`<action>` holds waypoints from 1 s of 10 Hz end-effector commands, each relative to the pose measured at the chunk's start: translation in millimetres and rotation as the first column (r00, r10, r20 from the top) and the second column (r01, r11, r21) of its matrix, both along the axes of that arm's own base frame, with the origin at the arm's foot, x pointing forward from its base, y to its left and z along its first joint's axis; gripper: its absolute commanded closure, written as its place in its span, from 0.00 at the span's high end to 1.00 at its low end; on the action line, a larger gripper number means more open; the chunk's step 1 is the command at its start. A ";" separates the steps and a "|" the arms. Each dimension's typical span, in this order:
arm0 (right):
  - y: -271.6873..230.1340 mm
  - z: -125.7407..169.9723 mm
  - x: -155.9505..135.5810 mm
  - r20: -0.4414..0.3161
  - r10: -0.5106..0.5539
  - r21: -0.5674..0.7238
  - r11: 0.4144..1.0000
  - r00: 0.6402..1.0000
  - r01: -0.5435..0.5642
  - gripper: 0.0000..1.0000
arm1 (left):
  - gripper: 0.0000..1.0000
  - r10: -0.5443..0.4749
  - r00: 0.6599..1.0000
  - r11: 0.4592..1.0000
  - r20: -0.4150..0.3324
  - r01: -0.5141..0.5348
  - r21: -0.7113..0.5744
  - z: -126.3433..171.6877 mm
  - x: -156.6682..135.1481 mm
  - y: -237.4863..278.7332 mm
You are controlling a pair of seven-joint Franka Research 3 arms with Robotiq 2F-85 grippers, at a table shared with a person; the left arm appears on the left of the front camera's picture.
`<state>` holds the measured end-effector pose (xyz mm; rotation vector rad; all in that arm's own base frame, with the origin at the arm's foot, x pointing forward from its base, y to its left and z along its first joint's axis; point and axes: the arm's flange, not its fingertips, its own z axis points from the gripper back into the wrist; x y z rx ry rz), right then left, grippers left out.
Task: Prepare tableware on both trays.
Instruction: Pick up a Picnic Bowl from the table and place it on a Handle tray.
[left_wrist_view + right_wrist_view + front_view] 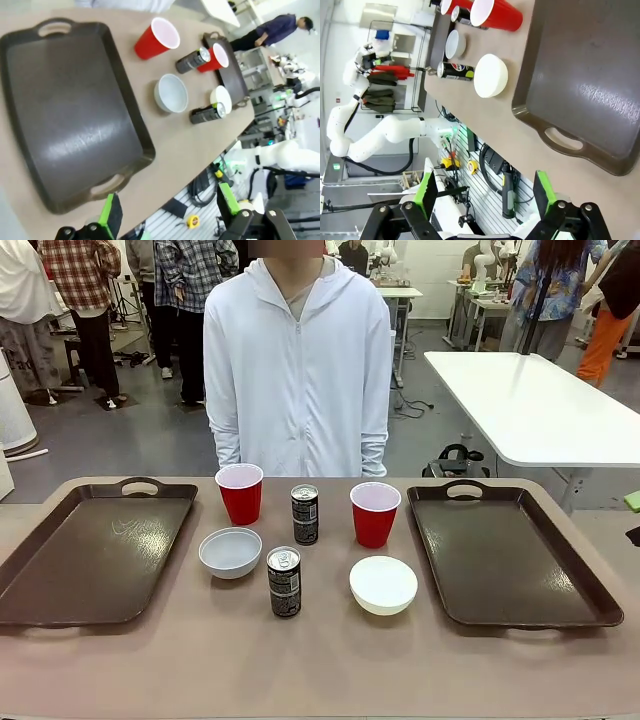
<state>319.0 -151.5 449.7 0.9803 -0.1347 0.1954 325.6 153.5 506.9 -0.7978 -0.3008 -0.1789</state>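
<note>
Left gripper (168,212), jaws apart, hung off the handle end of a dark brown rectangular plastic tray (65,110). Right gripper (485,196), likewise apart, hung off the second tray (590,65).

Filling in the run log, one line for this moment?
left gripper: open | right gripper: open | cups, bowls, cans: on table between trays | loaded: none

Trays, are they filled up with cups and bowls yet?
Not yet. Nothing is done: the left tray and right tray are bare. Nothing is in hand: left jaws and right jaws are open. Left to do: both red cups, white bowls and cans stand on the table between them.
</note>
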 end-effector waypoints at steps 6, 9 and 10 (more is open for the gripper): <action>4.2 3.2 10.0 0.014 0.009 0.006 1.000 1.000 -0.009 1.00 | 1.00 0.048 0.997 0.999 -0.052 -0.049 -0.012 -22.8 6.2 -4.0; -0.6 0.0 3.9 -0.004 -0.015 0.007 1.000 1.000 0.015 1.00 | 1.00 0.056 0.995 0.998 -0.082 -0.059 -0.033 -28.9 2.3 20.6; -0.6 0.0 3.9 -0.004 -0.015 0.007 1.000 1.000 0.015 1.00 | 1.00 0.056 0.995 0.998 -0.082 -0.059 -0.033 -28.9 2.3 20.6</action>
